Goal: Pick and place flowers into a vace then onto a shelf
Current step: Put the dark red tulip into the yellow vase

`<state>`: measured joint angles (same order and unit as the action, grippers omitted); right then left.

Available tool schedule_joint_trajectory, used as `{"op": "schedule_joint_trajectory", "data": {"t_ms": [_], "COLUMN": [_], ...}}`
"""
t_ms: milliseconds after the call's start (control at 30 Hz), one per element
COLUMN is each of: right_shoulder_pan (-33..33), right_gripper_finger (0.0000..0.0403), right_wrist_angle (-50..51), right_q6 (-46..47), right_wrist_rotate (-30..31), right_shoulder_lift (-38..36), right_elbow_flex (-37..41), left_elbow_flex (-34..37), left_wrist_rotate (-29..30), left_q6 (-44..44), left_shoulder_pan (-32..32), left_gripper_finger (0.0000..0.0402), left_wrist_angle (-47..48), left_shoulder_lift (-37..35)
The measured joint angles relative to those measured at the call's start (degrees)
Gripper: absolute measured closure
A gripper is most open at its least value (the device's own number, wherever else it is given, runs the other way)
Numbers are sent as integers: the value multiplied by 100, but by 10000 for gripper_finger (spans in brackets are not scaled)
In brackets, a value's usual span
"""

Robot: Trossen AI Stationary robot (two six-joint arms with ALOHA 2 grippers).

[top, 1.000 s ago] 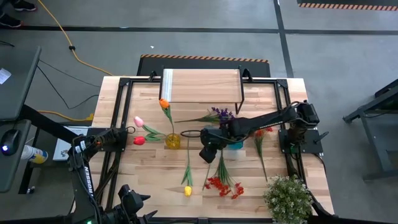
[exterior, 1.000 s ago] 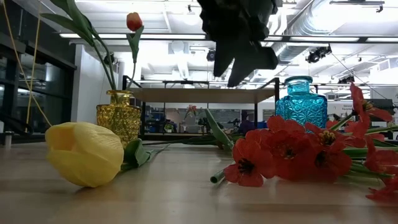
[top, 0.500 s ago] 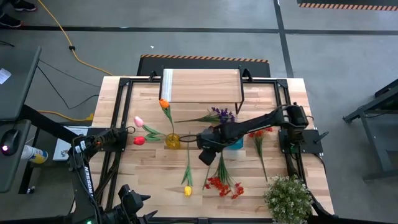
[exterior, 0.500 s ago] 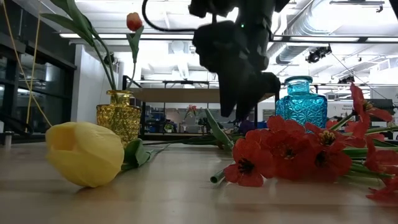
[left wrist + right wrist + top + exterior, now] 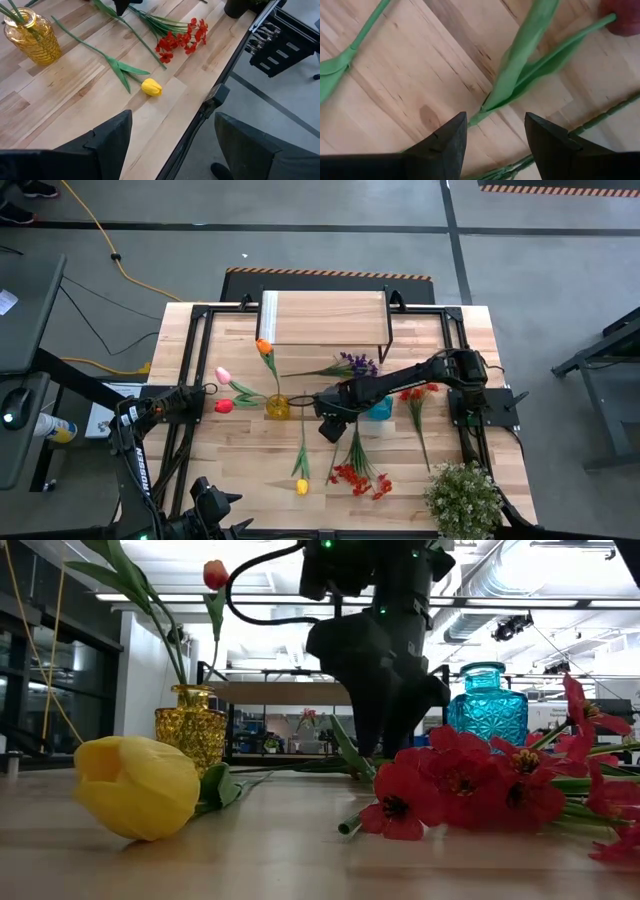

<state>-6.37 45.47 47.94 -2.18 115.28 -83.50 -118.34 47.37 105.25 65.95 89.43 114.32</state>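
High view: right pincer point(image 5: 330, 423) sits mid-frame over the tabletop point(image 5: 240, 465), low, between the yellow vase point(image 5: 277, 407) and the blue vase point(image 5: 379, 409). The shelf point(image 5: 323, 318) is at the upper centre of the frame, nothing on it. Left pincer point(image 5: 205, 391) is parked at the front edge of the tabletop, left of centre.

Only the right wrist view gives the gap: its fingers point(image 5: 442, 142) stand partly apart, nothing between them, hovering just above a green stem and leaf point(image 5: 520, 65) lying on the wood. The low view cannot show that; there the pincer is a dark mass at centre, down near the surface behind the red spray point(image 5: 470, 785).

Left wrist view alone shows the left fingers point(image 5: 107, 137) wide apart and empty, with the yellow tulip point(image 5: 151, 87) lying loose on the tabletop.

Containers: yellow vase holds three tulips, orange point(image 5: 263, 347), pink point(image 5: 222, 374) and red point(image 5: 223, 406). The blue vase holds nothing. Purple spray point(image 5: 355, 363) lies below the shelf. The other flowers lie flat on the tabletop. Potted plant point(image 5: 462, 498) at lower right.
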Motion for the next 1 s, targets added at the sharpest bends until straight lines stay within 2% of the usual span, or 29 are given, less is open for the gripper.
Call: {"op": "schedule_joint_trajectory", "data": {"t_ms": [567,1000], "right_shoulder_pan": [75,195], "right_gripper_finger": [212,214], "right_wrist_angle": [-192,-354], "right_q6": [-39,-44], "right_wrist_rotate": [33,-185], "right_shoulder_lift": [16,528], "right_elbow_flex": [0,-22], "left_elbow_flex": [0,0], "left_wrist_rotate": [0,2], "left_q6": [0,0], "left_shoulder_pan": [2,0], "left_gripper_finger": [85,85], "left_wrist_angle": [2,-135], "left_shoulder_lift": [0,0]}}
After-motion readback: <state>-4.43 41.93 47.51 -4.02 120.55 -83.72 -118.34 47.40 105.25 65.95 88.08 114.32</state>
